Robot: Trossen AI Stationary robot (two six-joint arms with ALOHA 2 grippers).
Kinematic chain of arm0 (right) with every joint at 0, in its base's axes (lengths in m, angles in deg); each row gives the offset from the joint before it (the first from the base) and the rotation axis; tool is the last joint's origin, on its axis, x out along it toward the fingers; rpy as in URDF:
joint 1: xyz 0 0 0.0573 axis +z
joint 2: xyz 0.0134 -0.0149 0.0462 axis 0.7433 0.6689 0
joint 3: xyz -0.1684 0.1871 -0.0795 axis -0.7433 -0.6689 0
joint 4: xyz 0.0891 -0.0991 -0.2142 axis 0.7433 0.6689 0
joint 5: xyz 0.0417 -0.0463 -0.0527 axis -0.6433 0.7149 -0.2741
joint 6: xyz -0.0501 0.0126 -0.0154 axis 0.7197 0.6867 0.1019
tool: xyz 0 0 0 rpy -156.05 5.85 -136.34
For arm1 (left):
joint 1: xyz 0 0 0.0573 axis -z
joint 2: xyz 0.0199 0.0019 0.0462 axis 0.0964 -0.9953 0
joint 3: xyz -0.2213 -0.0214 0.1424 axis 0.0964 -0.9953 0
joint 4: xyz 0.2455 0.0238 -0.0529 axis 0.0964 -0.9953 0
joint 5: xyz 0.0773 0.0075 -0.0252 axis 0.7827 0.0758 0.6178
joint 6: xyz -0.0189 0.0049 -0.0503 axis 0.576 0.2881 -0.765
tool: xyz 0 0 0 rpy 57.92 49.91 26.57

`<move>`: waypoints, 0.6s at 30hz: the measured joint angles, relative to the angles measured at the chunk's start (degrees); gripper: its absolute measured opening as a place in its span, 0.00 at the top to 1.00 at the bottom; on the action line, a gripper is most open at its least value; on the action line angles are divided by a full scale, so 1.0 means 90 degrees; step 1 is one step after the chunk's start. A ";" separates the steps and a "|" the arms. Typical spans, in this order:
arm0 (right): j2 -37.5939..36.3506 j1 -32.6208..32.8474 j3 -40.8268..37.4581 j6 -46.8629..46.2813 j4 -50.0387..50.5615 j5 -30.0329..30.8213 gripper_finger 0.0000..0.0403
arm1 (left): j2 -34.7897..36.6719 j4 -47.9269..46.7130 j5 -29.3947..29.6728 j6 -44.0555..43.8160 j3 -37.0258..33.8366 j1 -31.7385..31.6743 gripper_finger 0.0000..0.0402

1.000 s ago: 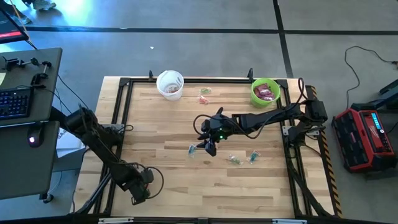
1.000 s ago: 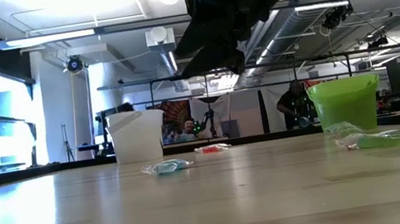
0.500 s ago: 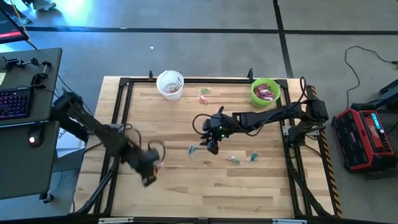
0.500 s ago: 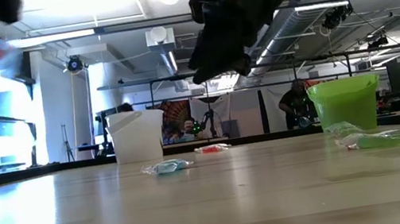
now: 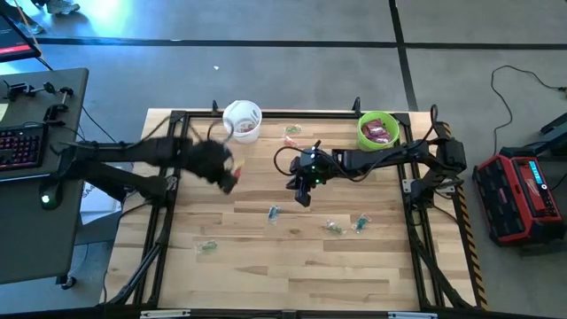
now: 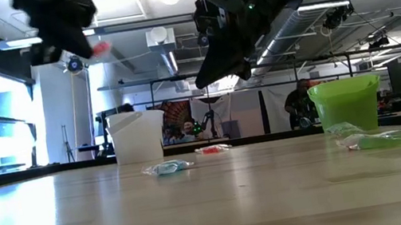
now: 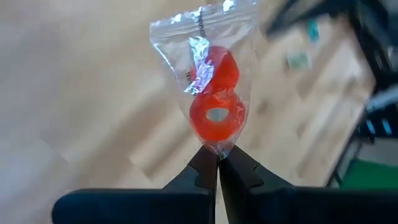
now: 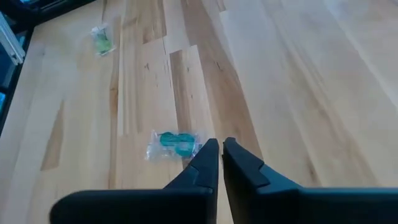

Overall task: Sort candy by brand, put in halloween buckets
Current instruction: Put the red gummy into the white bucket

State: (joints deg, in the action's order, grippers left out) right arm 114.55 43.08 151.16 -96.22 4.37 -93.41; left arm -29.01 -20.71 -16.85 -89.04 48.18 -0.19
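The left gripper [image 5: 229,180], fingers pinching a clear-wrapped red candy [image 7: 213,93], is carrying it near the white bucket [image 5: 242,120] for a drop inside, while the right gripper [image 5: 302,197] is hanging empty with fingers closed above the surface [image 5: 266,257].

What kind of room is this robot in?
Probably a robotics lab or workshop. The wooden table sits on a bare concrete floor, a computer desk stands beside it, and exposed ceiling ducts run overhead.

My left claw [image 5: 232,180] has bare counter [image 5: 230,221] all around it; only the white bucket [image 5: 243,120] stands just beyond. My right claw [image 5: 302,197] hangs clear above a bluish candy [image 5: 274,213], with open boards between both claws.
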 joint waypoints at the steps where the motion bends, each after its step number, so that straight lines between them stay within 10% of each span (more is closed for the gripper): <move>1: 0.0000 -0.0021 0.0000 0.0037 0.0001 -0.0008 0.98 | -0.0094 0.0011 -0.0104 0.0271 0.0086 -0.0360 1.00; 18: -0.0002 -0.0327 0.0000 0.0184 0.0004 -0.0299 1.00 | -0.2518 -0.0296 -0.0954 0.3624 0.1969 -0.4166 1.00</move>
State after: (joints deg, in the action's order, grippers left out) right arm 114.52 40.13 151.16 -94.57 4.41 -96.10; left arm -51.67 -23.37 -25.44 -56.43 65.90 -37.69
